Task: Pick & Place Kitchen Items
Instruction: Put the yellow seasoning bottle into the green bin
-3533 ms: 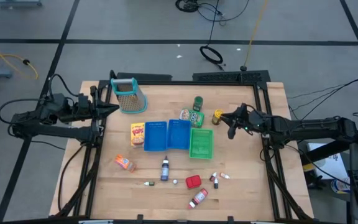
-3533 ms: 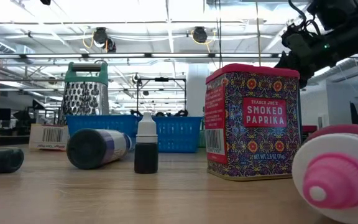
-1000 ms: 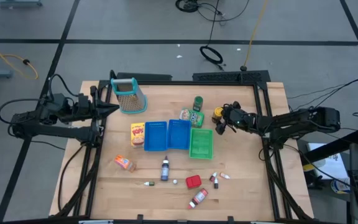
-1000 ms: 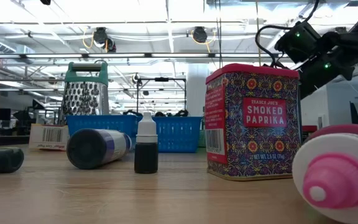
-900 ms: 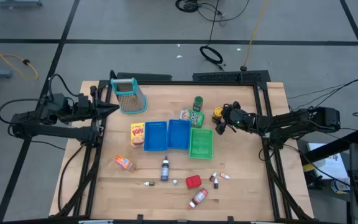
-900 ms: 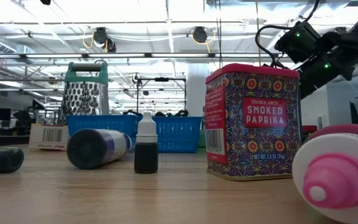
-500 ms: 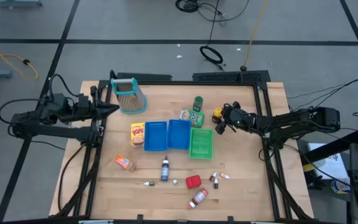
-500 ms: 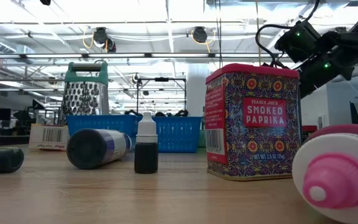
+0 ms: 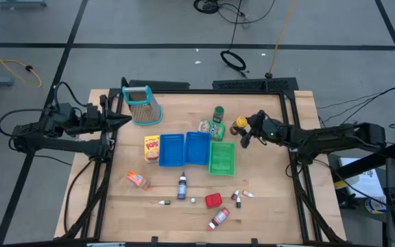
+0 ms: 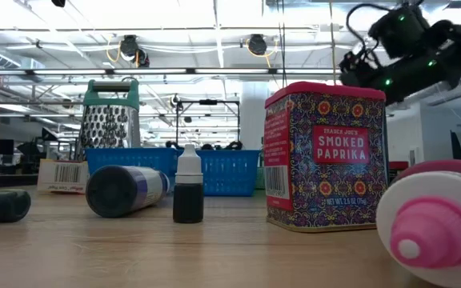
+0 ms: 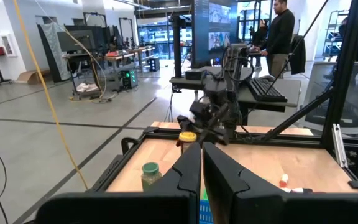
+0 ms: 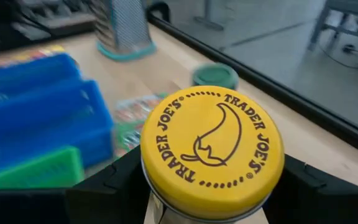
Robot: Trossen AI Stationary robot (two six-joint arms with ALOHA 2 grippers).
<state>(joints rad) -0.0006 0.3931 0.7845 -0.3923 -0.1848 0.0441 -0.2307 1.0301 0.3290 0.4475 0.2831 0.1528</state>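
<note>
My right gripper (image 9: 245, 130) is shut on the yellow-lidded jar (image 9: 240, 124) at the table's far right, next to the green pouch (image 9: 211, 128) and the green-lidded bottle (image 9: 218, 112). The jar's lid fills the right wrist view (image 12: 211, 149). It also shows in the left wrist view (image 11: 187, 137). My left gripper (image 9: 125, 118) waits shut at the table's left edge, beside the grater. The yellow box (image 9: 152, 147), orange packet (image 9: 138, 180), red block (image 9: 213, 200), a dark bottle (image 9: 182, 186) and tiny bottles (image 9: 238, 197) lie on the table. My right gripper pinches the jar's body just under the lid (image 12: 160, 208) between its two fingers (image 12: 110, 183), one on each side. The fingers come from the table's right, slanting down. The jar stays roughly upright, lid up, and seems lifted a little off the table.
Two blue trays (image 9: 184, 149) and a green tray (image 9: 222, 157) lie side by side mid-table. The metal grater (image 9: 141, 105) stands at the far left. A pink-capped bottle (image 9: 219, 218) lies near the front edge. A black frame (image 9: 290, 158) runs along the table's sides.
My right gripper has gone up and a little toward the far edge, carrying the yellow-lidded jar with it. In the low view its arm now stands higher above the red tin than before.
</note>
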